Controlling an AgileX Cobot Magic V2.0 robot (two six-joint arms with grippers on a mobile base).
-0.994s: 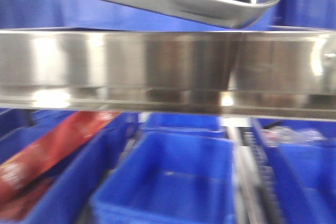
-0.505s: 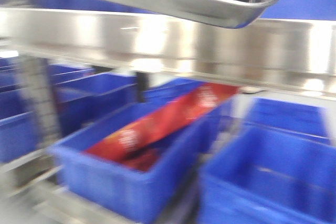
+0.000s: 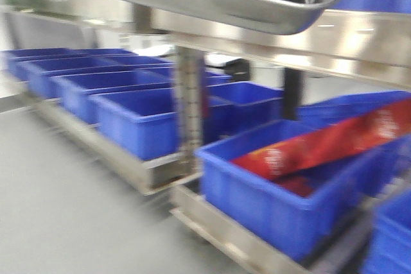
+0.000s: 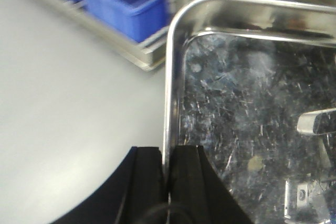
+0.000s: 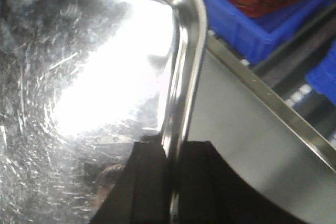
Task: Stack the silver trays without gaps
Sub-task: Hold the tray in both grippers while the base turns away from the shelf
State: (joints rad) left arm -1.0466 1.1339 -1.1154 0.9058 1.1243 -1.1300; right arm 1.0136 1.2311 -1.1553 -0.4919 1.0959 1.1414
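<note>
One silver tray [image 3: 225, 1] hangs tilted across the top of the front view, seen from below, held off the floor by both arms. In the left wrist view my left gripper [image 4: 167, 151] is shut on the left rim of the silver tray [image 4: 252, 103], one finger [image 4: 144, 182] outside and one inside the pan. In the right wrist view my right gripper [image 5: 173, 149] is shut on the right rim of the same scratched tray [image 5: 79, 77], close to a rounded corner. The tray is empty inside.
A steel shelf rail [image 3: 359, 49] and an upright post [image 3: 189, 107] stand behind the tray. Rows of blue bins [image 3: 128, 107] fill the low shelf; the nearest bin [image 3: 276, 210] holds a red packet [image 3: 327, 149]. Grey floor [image 3: 64, 210] lies to the left.
The front view has swung: shelf rail, bins and red packet slid to the right and floor has come in at the left. The tray keeps its place in the frame.
</note>
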